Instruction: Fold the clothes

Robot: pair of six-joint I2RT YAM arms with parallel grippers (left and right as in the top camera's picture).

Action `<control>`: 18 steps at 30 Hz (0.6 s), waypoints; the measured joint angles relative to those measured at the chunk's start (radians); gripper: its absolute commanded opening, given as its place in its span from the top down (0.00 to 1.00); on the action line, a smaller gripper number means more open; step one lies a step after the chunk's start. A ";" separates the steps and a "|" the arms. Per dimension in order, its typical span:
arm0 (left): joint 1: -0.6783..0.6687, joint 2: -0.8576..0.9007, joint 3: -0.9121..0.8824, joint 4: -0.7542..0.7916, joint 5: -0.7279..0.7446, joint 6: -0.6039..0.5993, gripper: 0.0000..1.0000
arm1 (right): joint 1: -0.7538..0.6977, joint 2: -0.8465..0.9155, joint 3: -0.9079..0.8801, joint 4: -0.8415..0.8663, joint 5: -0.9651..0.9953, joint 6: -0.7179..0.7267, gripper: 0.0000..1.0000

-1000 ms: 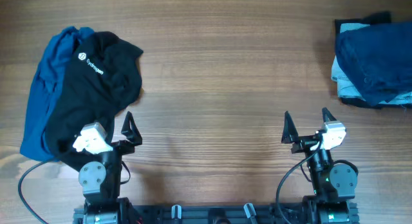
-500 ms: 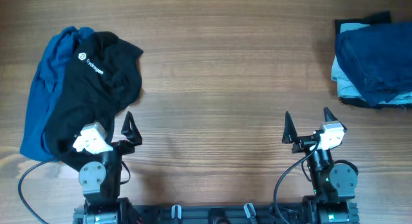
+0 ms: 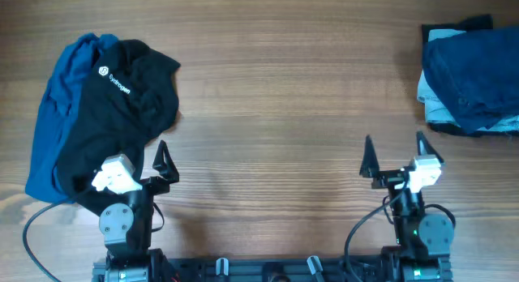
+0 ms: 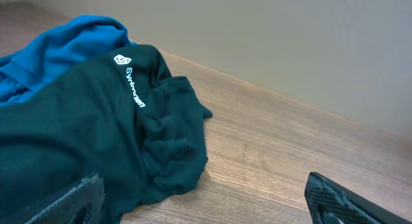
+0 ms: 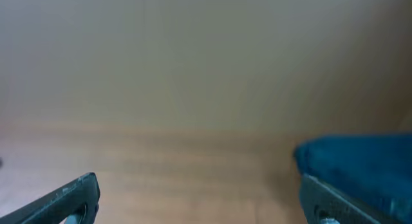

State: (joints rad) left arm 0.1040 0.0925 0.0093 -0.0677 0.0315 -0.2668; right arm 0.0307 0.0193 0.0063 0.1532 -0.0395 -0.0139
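Note:
The clothes, a black T-shirt with a small white round logo and white lettering, lie crumpled at the left of the table, partly over a bright blue garment. My left gripper stands open at the shirt's near edge with nothing between its fingers. In the left wrist view the shirt fills the left side, the left finger hangs over its fabric, and the left gripper is open. My right gripper is open and empty over bare wood at the near right; the right wrist view also shows the right gripper open.
A stack of dark navy and pale blue garments sits at the far right edge. It shows as a blurred blue shape in the right wrist view. Both arm bases and a cable line the near edge.
My right gripper has shifted a little to the right and away from the near edge, still open. The left gripper and the garments have not moved.

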 measured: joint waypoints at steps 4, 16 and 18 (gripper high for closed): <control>0.000 0.000 0.000 0.000 0.018 0.000 0.00 | 0.000 0.000 0.000 0.119 -0.027 -0.001 0.00; 0.000 0.024 0.031 -0.042 0.095 -0.020 0.00 | 0.000 0.040 0.028 0.179 -0.151 -0.008 0.00; 0.000 0.067 0.073 -0.074 0.101 -0.024 0.00 | 0.000 0.095 0.064 0.189 -0.172 -0.018 0.00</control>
State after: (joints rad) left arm 0.1040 0.1596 0.0826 -0.1413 0.1326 -0.2905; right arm 0.0307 0.1146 0.0708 0.3420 -0.2115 -0.0319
